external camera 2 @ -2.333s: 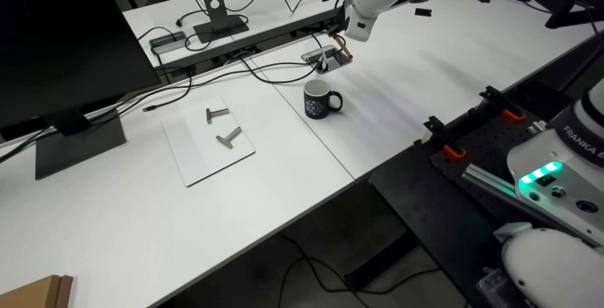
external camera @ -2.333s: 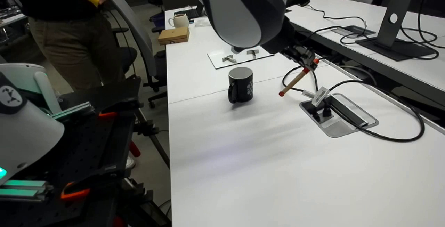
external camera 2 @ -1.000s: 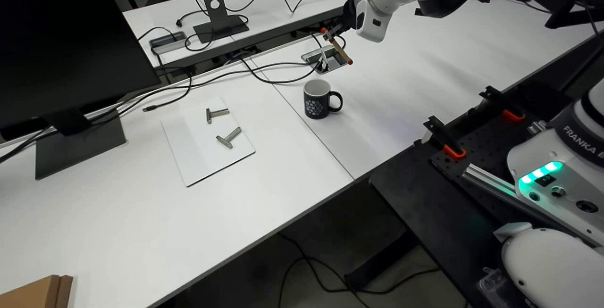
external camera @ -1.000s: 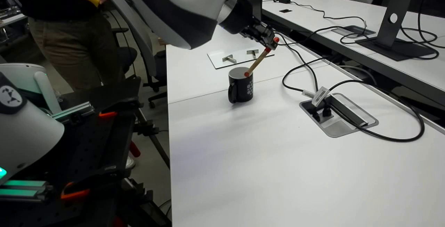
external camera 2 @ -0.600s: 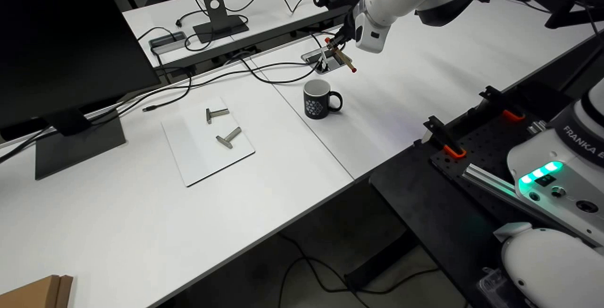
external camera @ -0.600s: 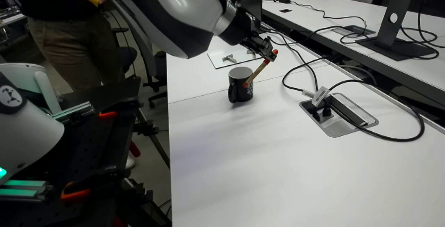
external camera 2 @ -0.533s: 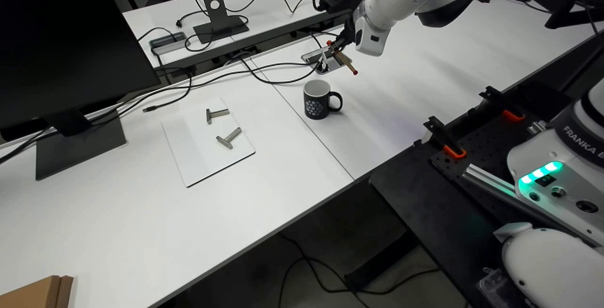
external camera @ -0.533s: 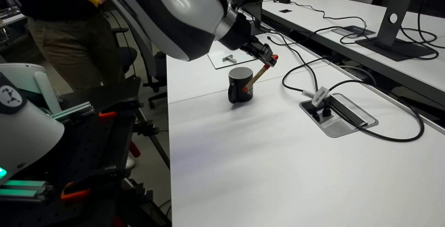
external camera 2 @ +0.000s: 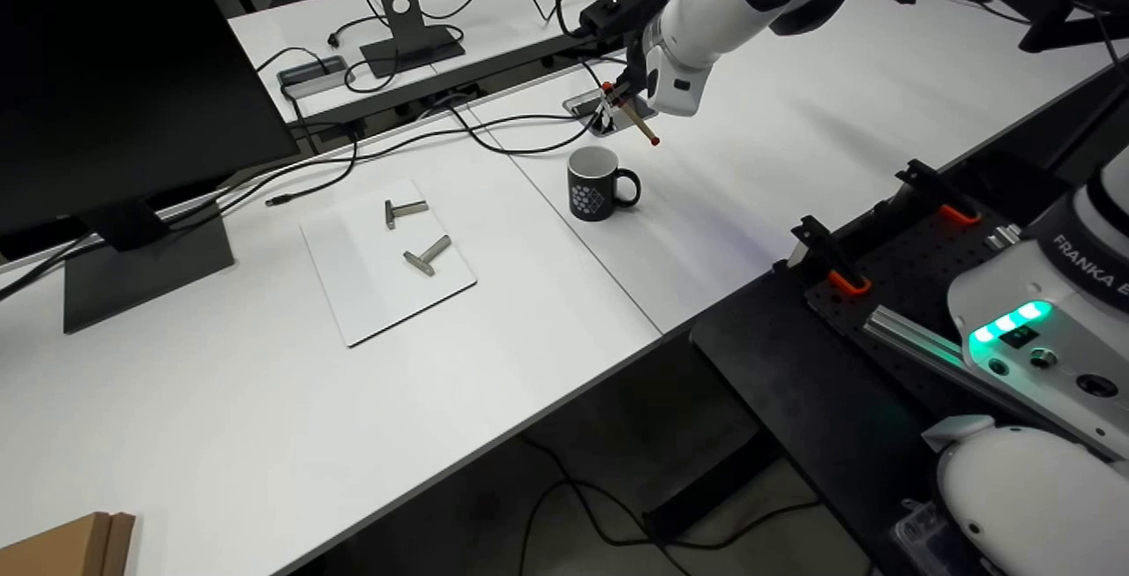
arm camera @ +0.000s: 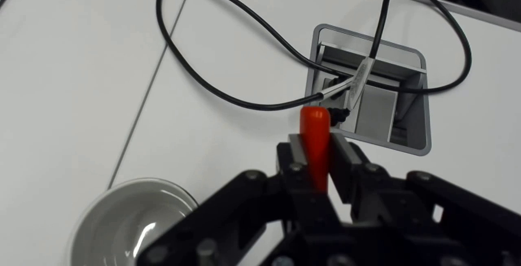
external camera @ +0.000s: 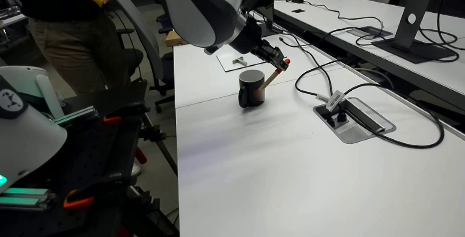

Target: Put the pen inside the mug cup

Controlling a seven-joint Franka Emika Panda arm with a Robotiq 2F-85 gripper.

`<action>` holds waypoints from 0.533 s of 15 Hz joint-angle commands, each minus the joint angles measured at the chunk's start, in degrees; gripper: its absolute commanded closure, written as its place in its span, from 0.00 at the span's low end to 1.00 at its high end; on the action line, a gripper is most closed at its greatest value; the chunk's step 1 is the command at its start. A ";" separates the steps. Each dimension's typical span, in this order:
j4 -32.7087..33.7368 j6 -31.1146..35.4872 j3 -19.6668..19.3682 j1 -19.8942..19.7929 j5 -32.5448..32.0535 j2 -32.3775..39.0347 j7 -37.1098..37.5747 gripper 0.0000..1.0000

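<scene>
On the white base [external camera 2: 1063, 327], green lights [external camera 2: 1007, 323] are set below a black band [external camera 2: 1072, 250] lettered FRANKA. Away from the base, the white arm [external camera 2: 716, 18] is capped in black; the black gripper [arm camera: 320, 148] is studded with silver screws [arm camera: 252, 174].

and there's "franka e" on the base [external camera 2: 1076, 307], the rest cut off! the tag [arm camera: 360, 79], too blurred to read.

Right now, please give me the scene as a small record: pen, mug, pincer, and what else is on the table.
Pen: tan with red ends, tilted
Pincer: shut on the pen near one end
Mug: black, upright on the white table; pen outside it
Socket plate: in the table, black cable across it
Board: white, two T-shaped metal pieces on it
</scene>
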 commanded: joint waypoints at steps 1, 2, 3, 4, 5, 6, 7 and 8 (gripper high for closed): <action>0.51 2.54 3.97 -2.84 0.00 -0.60 -1.26 0.94; 0.85 2.67 4.29 -2.98 0.00 -0.10 -1.55 0.94; 1.44 2.75 4.90 -3.22 0.00 0.77 -2.23 0.94; 1.24 3.61 6.72 -4.80 0.00 0.35 -2.52 0.94; 1.73 3.55 7.05 -4.79 0.00 1.14 -2.92 0.94; 1.66 3.87 8.31 -5.85 0.00 1.30 -3.42 0.94; 1.84 4.28 9.10 -6.47 0.00 1.62 -4.01 0.94; 1.94 4.59 10.08 -7.24 0.00 2.18 -4.79 0.94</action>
